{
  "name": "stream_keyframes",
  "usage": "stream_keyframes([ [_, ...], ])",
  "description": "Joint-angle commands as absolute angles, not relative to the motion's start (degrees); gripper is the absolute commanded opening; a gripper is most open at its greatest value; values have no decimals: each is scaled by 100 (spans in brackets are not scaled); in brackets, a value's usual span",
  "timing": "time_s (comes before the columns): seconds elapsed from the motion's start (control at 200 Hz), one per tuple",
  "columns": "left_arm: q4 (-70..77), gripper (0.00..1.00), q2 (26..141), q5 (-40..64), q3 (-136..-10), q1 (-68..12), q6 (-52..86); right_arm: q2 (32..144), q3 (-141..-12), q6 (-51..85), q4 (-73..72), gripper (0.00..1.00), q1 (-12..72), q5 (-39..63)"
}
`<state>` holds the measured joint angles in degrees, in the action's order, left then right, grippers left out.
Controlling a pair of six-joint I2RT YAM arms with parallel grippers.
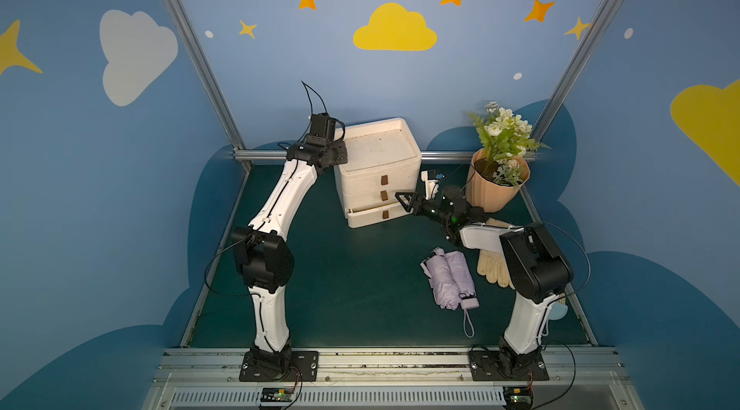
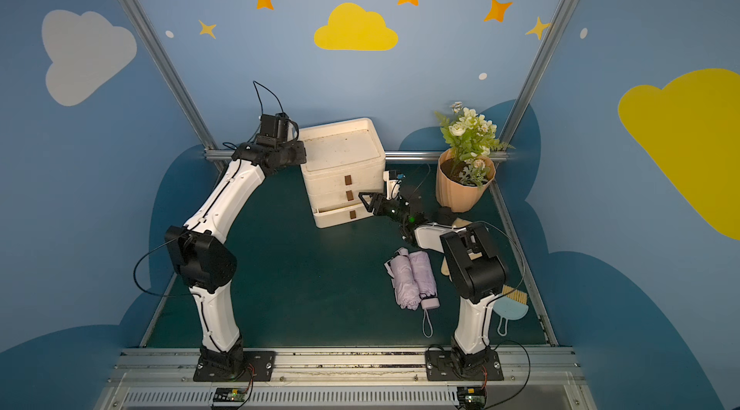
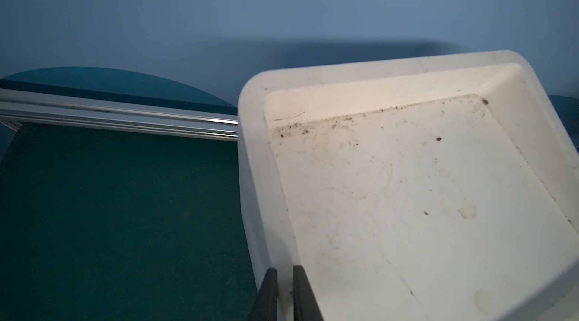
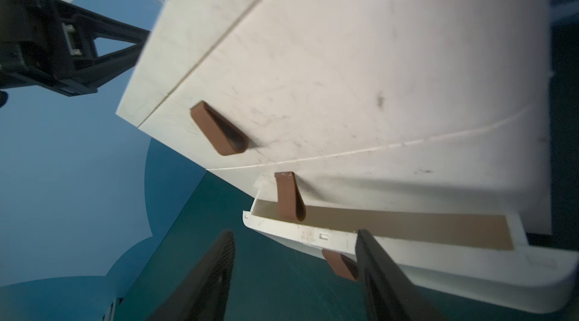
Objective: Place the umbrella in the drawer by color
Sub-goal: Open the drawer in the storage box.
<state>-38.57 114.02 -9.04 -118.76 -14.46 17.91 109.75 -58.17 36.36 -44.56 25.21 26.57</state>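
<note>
Two folded lavender umbrellas lie on the green mat, left of my right arm, touching each other. The white three-drawer cabinet (image 1: pixel 378 163) stands at the back. Its bottom drawer (image 1: pixel 374 216) (image 4: pixel 438 260) is pulled out a little and shows a brown lining. My right gripper (image 1: pixel 401 202) (image 4: pixel 294 241) is open right in front of that drawer. One finger sits beside the drawer's brown tab (image 4: pixel 340 264). My left gripper (image 3: pixel 285 291) is shut on the cabinet's top rim (image 3: pixel 250 178).
A peach pot with white flowers (image 1: pixel 496 184) stands at the back right, close behind my right wrist. Cream gloves (image 1: pixel 494 268) lie beside the umbrellas, partly under my right arm. A light-blue brush (image 2: pixel 510 308) lies near the right edge. An aluminium rail (image 3: pixel 109 115) borders the mat.
</note>
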Motion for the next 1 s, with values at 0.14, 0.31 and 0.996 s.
stream_keyframes([
  [0.14,-4324,13,11662,-446,-11734,-1580,1706,11488,-6479,4487,-4391,63,2608,2927],
  [0.31,-4324,13,11646,-469,-11733,-1580,1684,11749,-6829,4625,-4164,63,2648,2816],
  [0.996,-4298,13,11656,-423,-11751,-1579,1681,12218,-6960,5065,-4984,42,2936,2329],
])
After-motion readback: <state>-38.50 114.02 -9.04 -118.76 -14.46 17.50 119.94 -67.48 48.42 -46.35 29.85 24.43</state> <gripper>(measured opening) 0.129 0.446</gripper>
